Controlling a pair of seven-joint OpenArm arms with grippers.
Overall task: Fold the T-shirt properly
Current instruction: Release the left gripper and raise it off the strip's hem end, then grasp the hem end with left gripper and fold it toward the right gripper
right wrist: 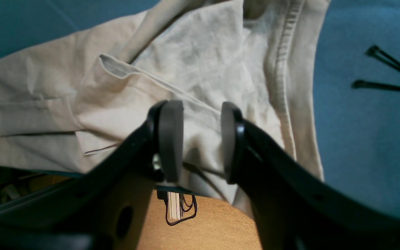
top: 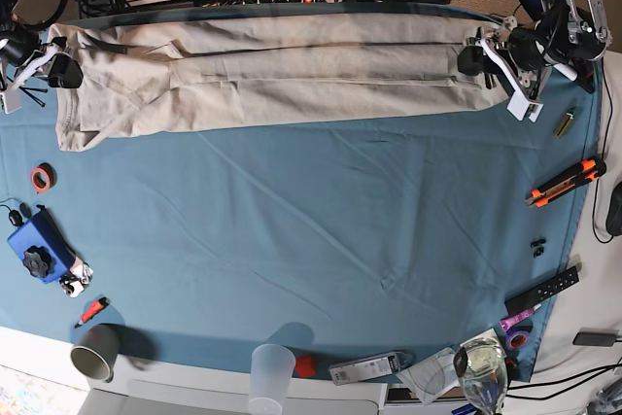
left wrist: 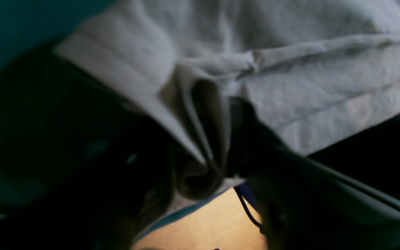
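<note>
Lying stretched in a long, narrow band along the far edge of the surface is a beige T-shirt (top: 262,80), resting on a blue tablecloth (top: 311,240) that is covering most of the surface. The T-shirt is running nearly the whole width of the tablecloth, with soft creases along its length.

At the end of the T-shirt on the base view's right, the left gripper (top: 478,55) is sitting at the cloth's edge. In the left wrist view its dark jaws are pinching a bunched fold of the T-shirt (left wrist: 203,146), with a hemmed edge of the fabric spreading out above the fold.

At the T-shirt's other end, on the base view's left, the right gripper (top: 60,70) is sitting at the corner of the cloth. In the right wrist view the right gripper (right wrist: 200,139) is showing its jaws spread apart, with the T-shirt (right wrist: 193,69) lying between and behind the two pads; whether the pads are touching the fabric cannot be told. A ribbed, stitched band of the T-shirt is running down beside the jaws.

Well away from the T-shirt, toward the near edge of the tablecloth, a grey paper cup (top: 94,351) and a clear plastic cup (top: 272,372) are standing. An orange utility knife (top: 566,182) is lying near the tablecloth's right edge, below the left gripper.
</note>
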